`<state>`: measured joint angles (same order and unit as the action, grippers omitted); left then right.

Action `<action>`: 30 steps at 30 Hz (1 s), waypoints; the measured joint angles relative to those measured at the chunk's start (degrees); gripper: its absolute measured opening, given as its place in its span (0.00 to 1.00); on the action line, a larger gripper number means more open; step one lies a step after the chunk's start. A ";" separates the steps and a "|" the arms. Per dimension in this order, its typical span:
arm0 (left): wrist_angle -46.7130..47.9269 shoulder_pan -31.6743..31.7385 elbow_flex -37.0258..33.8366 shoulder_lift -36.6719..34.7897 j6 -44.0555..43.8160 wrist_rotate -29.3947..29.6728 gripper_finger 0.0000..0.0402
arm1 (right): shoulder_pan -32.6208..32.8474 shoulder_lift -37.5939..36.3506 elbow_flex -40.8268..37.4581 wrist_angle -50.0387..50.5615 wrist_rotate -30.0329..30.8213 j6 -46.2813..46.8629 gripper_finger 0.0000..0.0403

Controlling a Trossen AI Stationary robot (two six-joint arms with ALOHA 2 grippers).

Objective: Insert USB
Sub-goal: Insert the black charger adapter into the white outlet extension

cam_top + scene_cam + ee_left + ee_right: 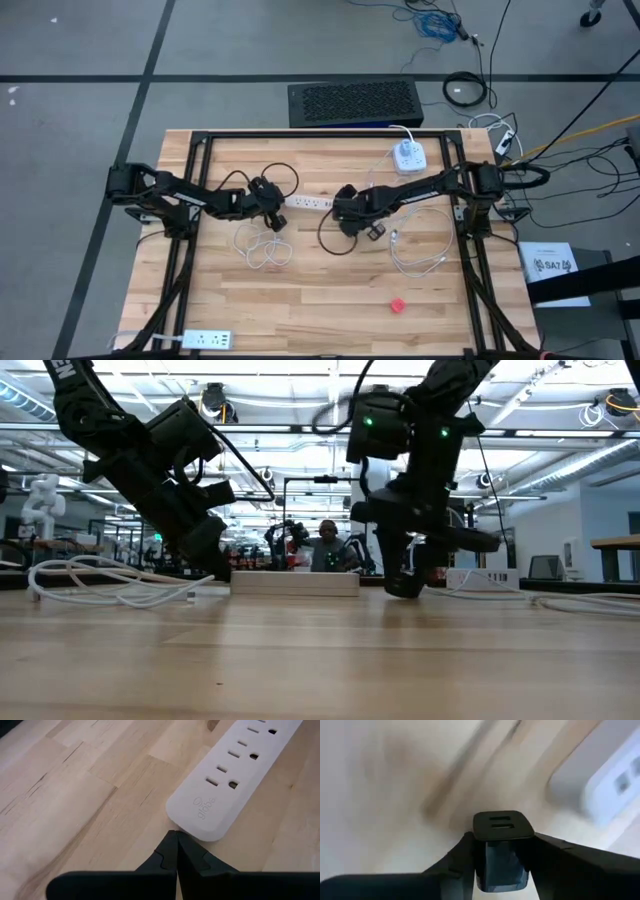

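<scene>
Where the white power strip (308, 201) lies flat near the middle of the table (300, 300), left end effector (176, 851) set at its left end, fingers clenched tip to tip on nothing, tips just beside the strip's rounded end (200, 817). Right end effector (501, 855) positioned at the strip's right end, grasping a black USB charger block (502, 832), two slots in its face visible, block near the strip but apart from it. Loose white cable (264, 250) coiled nearer on the table's left; second white cable (420, 255) to the right. Small red object (397, 305) on the near right. Person (327, 548) visible in the room beyond.
</scene>
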<state>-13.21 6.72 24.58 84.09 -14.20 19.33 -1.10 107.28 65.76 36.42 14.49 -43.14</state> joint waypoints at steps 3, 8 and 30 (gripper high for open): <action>-0.02 0.00 0.00 0.00 -0.04 0.00 0.00 | 0.02 0.09 1.49 -3.86 -7.42 13.05 0.29; -0.19 0.00 0.00 0.00 0.03 -0.24 0.00 | 0.12 -0.68 1.55 -16.83 -15.03 25.65 0.29; -0.96 0.00 0.00 0.00 11.18 -6.81 0.00 | -15.39 -0.71 -12.21 -58.97 -39.51 30.54 0.29</action>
<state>-14.17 6.72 24.58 84.09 -3.02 12.52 -16.49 106.56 53.55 -22.55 -25.03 -12.60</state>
